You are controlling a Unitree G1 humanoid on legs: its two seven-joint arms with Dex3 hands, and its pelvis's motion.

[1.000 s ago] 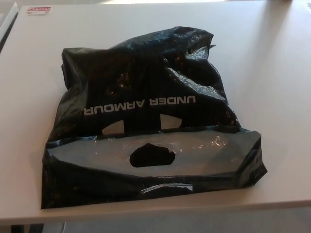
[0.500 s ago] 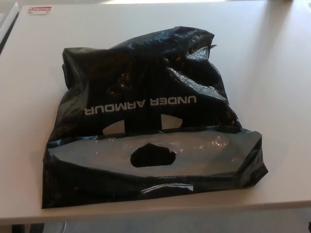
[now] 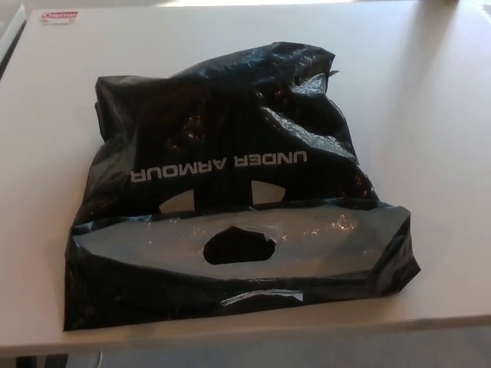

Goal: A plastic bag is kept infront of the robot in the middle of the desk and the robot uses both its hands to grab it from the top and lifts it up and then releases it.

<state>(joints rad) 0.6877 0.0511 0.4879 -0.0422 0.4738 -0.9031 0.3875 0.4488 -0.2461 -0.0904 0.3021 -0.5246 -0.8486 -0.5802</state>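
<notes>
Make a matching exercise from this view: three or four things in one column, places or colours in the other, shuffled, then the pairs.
Things:
1. plastic bag
2. white lettering
3. handle cut-out
4. small label

Descriptions:
A. far left corner of the desk
B. printed across the bag's middle, upside down from this view
C. black, lying flat mid-desk
D. hole in the grey band near the desk's front edge

Pairs: 1-C, 2-B, 3-D, 4-A

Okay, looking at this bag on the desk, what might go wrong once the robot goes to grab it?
The black plastic bag lies flat with its handle cutout near the desk's front edge; a poor grip might drag it off. The film looks glossy and crumpled, so fingers may slip. Neither hand is in view yet.
</notes>
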